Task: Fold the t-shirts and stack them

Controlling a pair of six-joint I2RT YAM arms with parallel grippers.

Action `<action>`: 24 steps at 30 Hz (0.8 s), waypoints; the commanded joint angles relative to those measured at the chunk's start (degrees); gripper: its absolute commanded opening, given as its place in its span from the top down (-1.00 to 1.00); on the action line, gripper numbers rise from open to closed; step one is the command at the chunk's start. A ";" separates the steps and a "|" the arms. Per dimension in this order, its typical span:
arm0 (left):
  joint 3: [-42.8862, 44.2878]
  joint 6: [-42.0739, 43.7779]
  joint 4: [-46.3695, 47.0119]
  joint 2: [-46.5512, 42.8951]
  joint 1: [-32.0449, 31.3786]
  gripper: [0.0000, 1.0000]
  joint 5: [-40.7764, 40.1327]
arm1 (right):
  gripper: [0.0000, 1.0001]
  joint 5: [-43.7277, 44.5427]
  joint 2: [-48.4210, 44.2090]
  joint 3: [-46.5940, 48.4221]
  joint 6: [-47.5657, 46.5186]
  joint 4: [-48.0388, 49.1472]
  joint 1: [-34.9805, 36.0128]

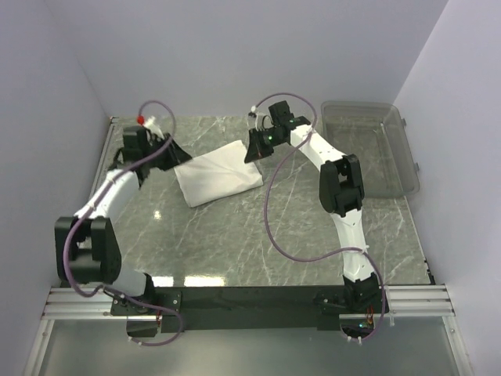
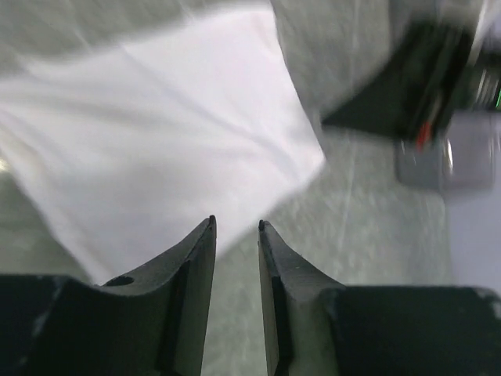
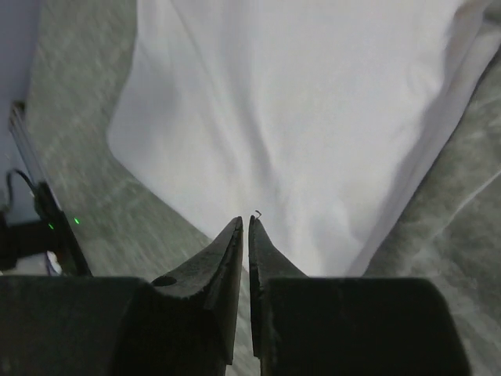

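The white t-shirt [image 1: 218, 174] lies folded into a rough rectangle at the back middle of the marble table; its red print does not show. My left gripper [image 1: 178, 157] is at the shirt's left edge, with its jaws a little apart and nothing between them. In the left wrist view it [image 2: 236, 223] is over the shirt's edge. My right gripper [image 1: 254, 150] is at the shirt's far right corner. In the right wrist view it [image 3: 244, 219] is shut and empty, over the shirt.
A clear grey plastic bin [image 1: 368, 149] stands at the back right against the wall. White walls close the table on the left, back and right. The right arm's wrist [image 2: 423, 78] shows in the left wrist view beyond the shirt's corner.
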 commanded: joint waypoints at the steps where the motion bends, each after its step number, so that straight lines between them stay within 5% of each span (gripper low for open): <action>1: -10.05 -7.75 7.59 -1.64 -3.76 0.33 7.51 | 0.71 -2.87 2.94 3.83 18.86 10.51 -0.11; 8: -15.79 -11.72 14.11 2.03 -6.76 0.34 6.63 | 0.60 5.63 8.74 6.28 31.82 19.86 0.94; 24: -21.32 -11.10 7.87 9.96 -4.40 0.42 -0.75 | 0.63 21.47 12.53 9.01 41.93 15.91 0.59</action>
